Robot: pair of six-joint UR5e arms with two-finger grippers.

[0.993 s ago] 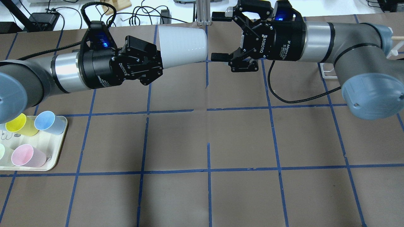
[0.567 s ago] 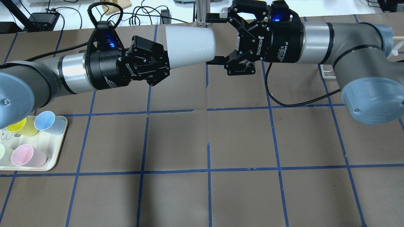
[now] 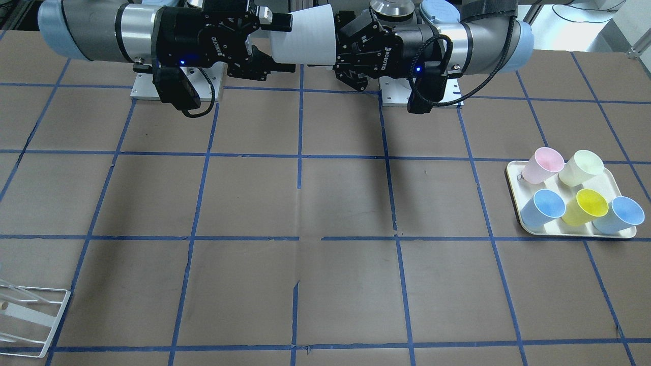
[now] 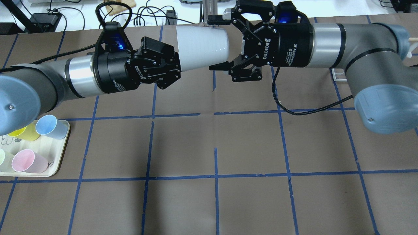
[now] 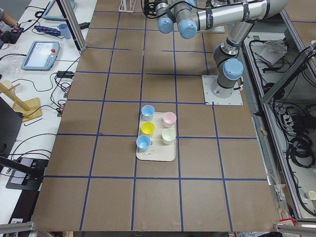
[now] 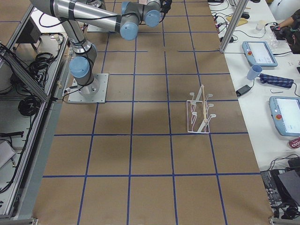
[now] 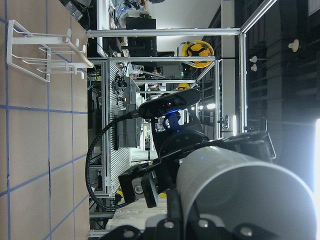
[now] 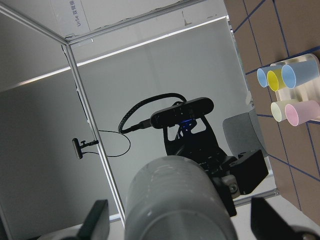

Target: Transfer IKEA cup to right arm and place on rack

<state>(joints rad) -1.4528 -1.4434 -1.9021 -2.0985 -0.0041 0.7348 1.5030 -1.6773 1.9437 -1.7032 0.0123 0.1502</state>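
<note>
The IKEA cup (image 4: 200,49) is a white tumbler held on its side high above the table's far middle, wide rim toward the left arm. My left gripper (image 4: 178,60) is shut on its wide rim. My right gripper (image 4: 216,42) is open, one finger on each side of the cup's base, apart from it. In the front view the cup (image 3: 305,38) lies between the left gripper (image 3: 343,48) and the right gripper (image 3: 283,43). The right wrist view shows the cup (image 8: 175,200) between its fingers (image 8: 97,222). The white wire rack (image 6: 199,115) stands on the table at the robot's right.
A cream tray (image 4: 55,163) at the near left holds several pastel cups: pink, yellow, pale green and two blue (image 3: 549,203). The rack's corner (image 3: 25,315) shows at the front view's lower left. Cables and stands lie beyond the table's far edge.
My left arm has carried the cup to the right and my right gripper has moved left, so the cup's base now sits between the right gripper's open fingers.
</note>
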